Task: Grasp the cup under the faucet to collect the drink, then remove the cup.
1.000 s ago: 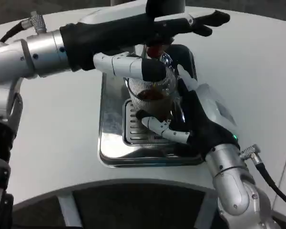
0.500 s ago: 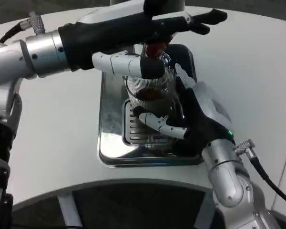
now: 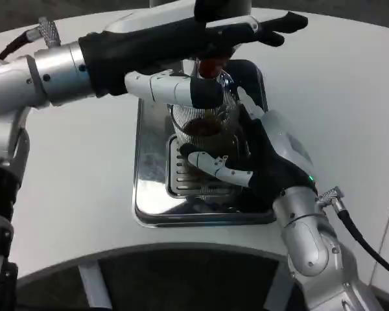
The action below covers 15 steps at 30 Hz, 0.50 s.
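One cup (image 3: 206,129), clear, with dark drink in the bottom, held above the slotted grate of one steel drip tray (image 3: 149,188) in the middle of the white bench (image 3: 71,168). Just above its rim sits the faucet (image 3: 211,65) with its red tip (mostly hidden under the arm crossing over it). Two hands in play. The right hand (image 3: 259,162) comes in from the near right and is wrapped round the cup: its fingers (image 3: 217,165) curl across the near side of the glass, its dark palm is against the right side, so the cup sits inside that grip. The left hand (image 3: 207,39) reaches across from the far left, above the cup, lying over the faucet's top; one white-and-black finger (image 3: 175,87) stretches along the far rim of the cup. Whether that left hand is pressing or clasping anything, I cannot tell. A black cable (image 3: 360,236) trails off the right forearm at the near right.
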Motion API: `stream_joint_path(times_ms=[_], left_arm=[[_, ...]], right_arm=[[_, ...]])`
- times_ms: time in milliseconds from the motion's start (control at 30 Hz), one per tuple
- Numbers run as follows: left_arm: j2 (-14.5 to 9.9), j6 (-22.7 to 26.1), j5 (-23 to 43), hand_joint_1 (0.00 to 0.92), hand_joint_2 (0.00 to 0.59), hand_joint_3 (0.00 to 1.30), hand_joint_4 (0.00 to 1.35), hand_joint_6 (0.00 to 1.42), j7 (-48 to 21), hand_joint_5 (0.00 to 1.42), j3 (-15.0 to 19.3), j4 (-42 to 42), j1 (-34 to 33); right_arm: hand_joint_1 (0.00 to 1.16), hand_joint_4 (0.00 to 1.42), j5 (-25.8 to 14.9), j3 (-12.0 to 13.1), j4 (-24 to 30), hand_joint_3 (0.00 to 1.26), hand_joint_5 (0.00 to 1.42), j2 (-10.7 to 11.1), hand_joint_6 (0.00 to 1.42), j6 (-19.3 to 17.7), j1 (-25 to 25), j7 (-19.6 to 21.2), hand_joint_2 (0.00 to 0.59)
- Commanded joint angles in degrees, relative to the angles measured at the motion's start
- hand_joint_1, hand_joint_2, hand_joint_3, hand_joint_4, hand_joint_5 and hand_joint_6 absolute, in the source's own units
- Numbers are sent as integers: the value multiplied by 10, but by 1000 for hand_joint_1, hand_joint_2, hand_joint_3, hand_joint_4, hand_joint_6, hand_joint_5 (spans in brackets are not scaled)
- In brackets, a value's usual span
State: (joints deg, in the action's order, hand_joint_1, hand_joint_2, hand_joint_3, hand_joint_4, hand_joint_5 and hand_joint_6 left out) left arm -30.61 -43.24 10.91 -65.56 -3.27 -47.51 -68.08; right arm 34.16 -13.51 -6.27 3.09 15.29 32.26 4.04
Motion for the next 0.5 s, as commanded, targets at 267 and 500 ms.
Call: stream_joint_path(times_ms=[267,500], left_arm=[[-6,1,-30,0,15,66,0,0,-15,62,-18,-17,20],[-6,1,-29,0,15,68,0,0,-14,62,-18,-16,22]], right_arm=[[488,0,-12,0,-7,0,0,3,0,-12,5,14,188],[488,0,-16,2,-15,0,0,2,0,-14,11,20,188]])
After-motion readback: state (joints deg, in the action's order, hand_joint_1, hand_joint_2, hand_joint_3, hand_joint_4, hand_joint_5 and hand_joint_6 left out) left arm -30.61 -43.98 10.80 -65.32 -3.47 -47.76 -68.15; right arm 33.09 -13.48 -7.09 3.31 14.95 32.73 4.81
